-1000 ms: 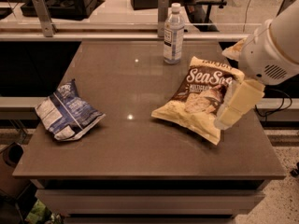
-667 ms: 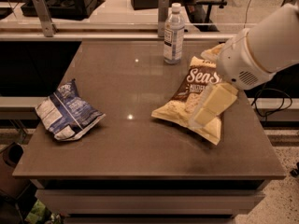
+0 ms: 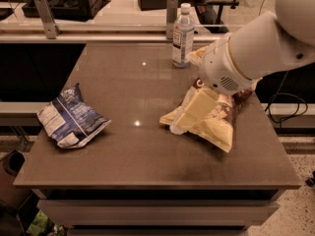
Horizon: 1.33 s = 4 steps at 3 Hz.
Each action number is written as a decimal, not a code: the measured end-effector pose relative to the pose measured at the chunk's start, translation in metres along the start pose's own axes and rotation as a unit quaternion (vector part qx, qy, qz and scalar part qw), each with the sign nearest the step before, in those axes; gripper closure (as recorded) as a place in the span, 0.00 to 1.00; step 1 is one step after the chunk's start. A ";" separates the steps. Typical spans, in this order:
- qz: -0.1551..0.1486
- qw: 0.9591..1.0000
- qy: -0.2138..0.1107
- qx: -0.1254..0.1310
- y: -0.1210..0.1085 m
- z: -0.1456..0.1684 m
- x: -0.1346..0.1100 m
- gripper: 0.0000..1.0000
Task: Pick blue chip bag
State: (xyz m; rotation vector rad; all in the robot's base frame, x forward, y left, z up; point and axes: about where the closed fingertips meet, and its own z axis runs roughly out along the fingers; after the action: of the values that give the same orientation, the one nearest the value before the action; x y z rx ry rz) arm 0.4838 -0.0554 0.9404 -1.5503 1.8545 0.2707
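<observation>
Gripper (image 3: 183, 123), its opening not discernible, is seen low over the yellow bag (image 3: 216, 132), well apart from the blue chip bag (image 3: 71, 117) at the table's (image 3: 142, 82) left, so the wrong bag could be snagged in crossing.

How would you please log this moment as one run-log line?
gripper: over yellow bag, table right | blue chip bag: table left, not held | water bottle: rear
</observation>
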 end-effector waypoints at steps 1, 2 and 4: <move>-0.005 1.000 0.013 0.000 -0.007 0.029 -0.017 0.00; -0.017 1.000 0.008 -0.015 -0.011 0.075 -0.040 0.00; -0.022 0.997 -0.066 -0.035 -0.009 0.160 -0.087 0.00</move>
State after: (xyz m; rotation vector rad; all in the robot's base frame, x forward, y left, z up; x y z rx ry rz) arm 0.5558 0.1001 0.8789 -1.5783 1.7231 0.4116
